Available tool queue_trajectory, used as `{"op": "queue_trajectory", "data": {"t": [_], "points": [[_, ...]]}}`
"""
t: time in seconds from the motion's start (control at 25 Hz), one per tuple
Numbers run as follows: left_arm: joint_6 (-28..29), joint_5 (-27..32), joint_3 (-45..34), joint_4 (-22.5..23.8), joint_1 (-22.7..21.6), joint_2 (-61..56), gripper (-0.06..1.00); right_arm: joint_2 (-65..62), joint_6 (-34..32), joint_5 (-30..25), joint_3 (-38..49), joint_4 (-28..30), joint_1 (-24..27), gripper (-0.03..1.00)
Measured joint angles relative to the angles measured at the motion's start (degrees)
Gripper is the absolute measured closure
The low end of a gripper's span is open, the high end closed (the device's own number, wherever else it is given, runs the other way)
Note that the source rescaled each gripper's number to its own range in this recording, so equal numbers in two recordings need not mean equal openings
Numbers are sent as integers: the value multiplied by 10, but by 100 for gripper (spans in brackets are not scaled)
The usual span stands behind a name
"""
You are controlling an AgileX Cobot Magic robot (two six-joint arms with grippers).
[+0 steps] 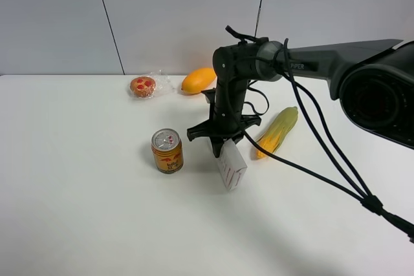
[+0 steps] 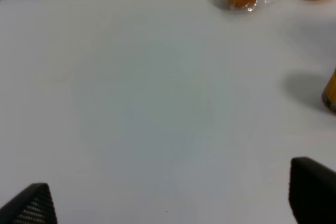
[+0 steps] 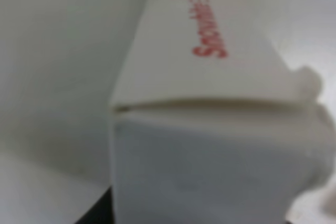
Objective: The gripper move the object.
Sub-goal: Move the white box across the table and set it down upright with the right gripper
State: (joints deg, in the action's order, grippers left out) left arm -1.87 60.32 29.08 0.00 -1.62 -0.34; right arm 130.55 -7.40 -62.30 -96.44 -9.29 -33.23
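The left gripper [image 2: 170, 199] takes no part. Its fingers stand wide apart over bare table [image 2: 136, 108], nothing between them, well to the left of the drink can [image 1: 167, 150]. Behind the can and a little to its left lies a wrapped muffin [image 1: 143, 86], and behind it to the right a mango [image 1: 198, 80].

Just right of the can the right gripper [image 1: 222, 141] points down, its fingers clamped on the upper end of the white carton [image 1: 231, 166]. The carton hangs tilted, its lower end slanting away from the can. I cannot tell whether that end touches the table or just clears it. The right wrist view shows only the carton's blurred face with red print.

Farther right of the can lies the corn cob [image 1: 278, 131], apart from the carton.

As I judge it, the grasp is made and the carton is being moved. Carrying it to its place, setting it down and letting go are left.
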Motion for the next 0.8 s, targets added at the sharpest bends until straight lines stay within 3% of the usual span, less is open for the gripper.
{"op": "queue_trajectory", "data": {"t": [0.32,0.56,0.8], "points": [[0,0,0,0,0,0,-6,-122,-13,-36,1,30,0,97],[0,0,0,0,0,0,-6,-233,-43,-71,1,146,1,97],[0,0,0,0,0,0,-6,-303,-56,-75,1,182,59,97]]}}
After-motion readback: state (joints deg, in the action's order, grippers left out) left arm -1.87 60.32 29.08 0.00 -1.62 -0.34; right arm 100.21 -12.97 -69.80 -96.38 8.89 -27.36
